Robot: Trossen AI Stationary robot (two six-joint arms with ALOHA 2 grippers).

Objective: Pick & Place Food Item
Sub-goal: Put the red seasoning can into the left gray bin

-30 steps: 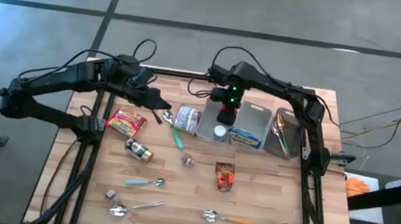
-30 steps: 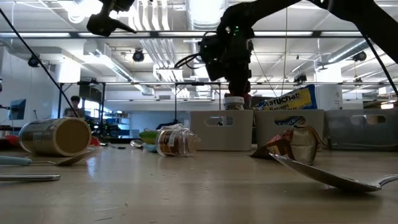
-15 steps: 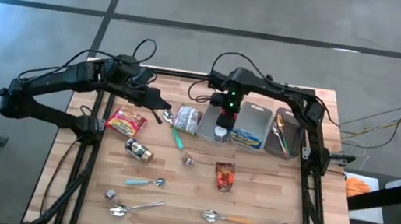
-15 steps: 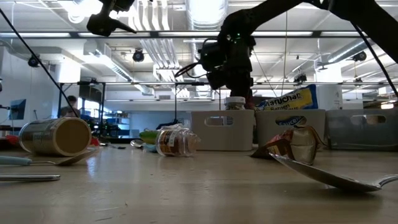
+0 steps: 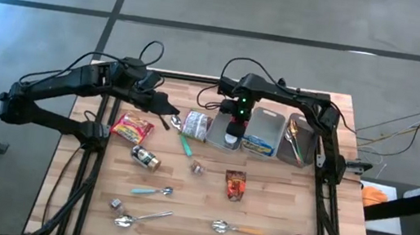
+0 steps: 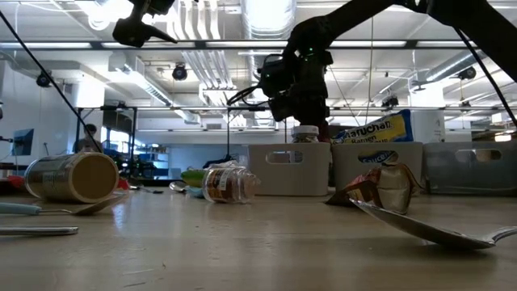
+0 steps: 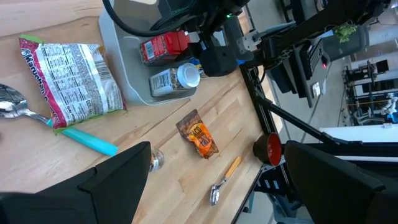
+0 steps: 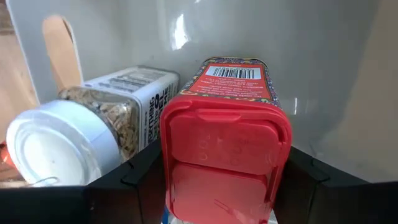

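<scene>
Gripping red-lidded container (image 8: 227, 140), right gripper (image 5: 232, 126) sits inside grey bin (image 5: 215, 140) near table's far edge, beside white-capped jar (image 8: 74, 137). Lower straight, release gently, avoid knocking jar. Left gripper (image 5: 164, 104) open, waiting near far left edge.

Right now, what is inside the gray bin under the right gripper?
The gray bin holds a red-lidded container, between the right gripper fingers, and a white-capped jar standing beside it. The bin floor beneath them is hidden.
</scene>
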